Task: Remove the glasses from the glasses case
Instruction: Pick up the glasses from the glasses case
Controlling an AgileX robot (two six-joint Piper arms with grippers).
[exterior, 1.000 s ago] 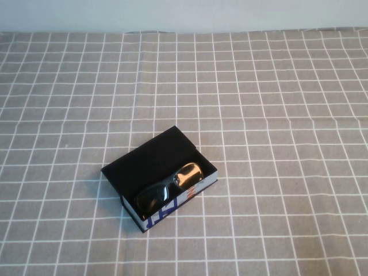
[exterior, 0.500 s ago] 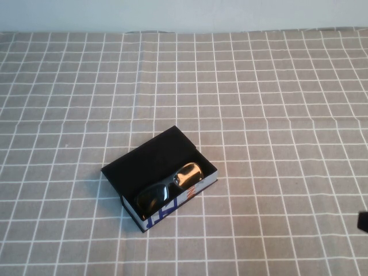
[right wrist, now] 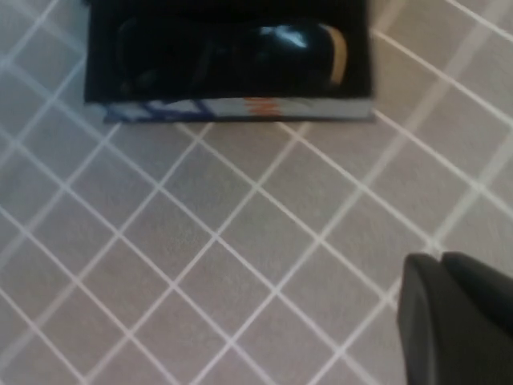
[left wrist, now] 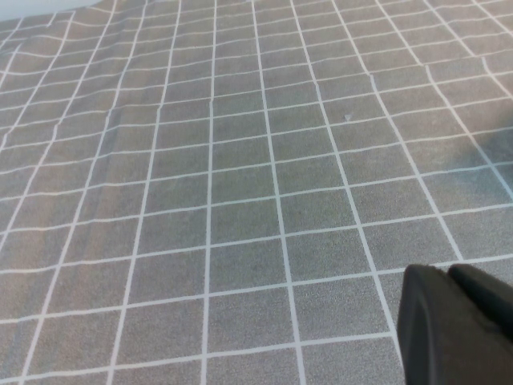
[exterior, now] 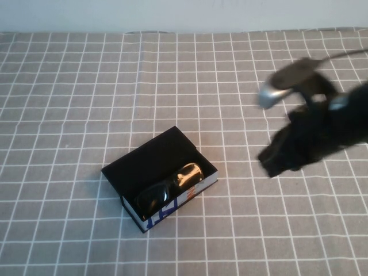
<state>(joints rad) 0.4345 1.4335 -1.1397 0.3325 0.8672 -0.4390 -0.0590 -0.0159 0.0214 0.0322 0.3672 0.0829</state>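
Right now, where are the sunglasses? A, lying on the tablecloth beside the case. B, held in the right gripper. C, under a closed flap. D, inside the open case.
D: the glasses lie inside the open glasses case, lenses showing, while the right gripper hangs off to the case's right above the cloth and the left gripper is over bare cloth, away from the case.

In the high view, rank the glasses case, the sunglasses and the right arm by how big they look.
1. The right arm, right gripper included, looks largest, though it is raised nearer the camera, so that is unsure.
2. Glasses case.
3. Sunglasses, lying inside the case.
The left gripper is out of this view.
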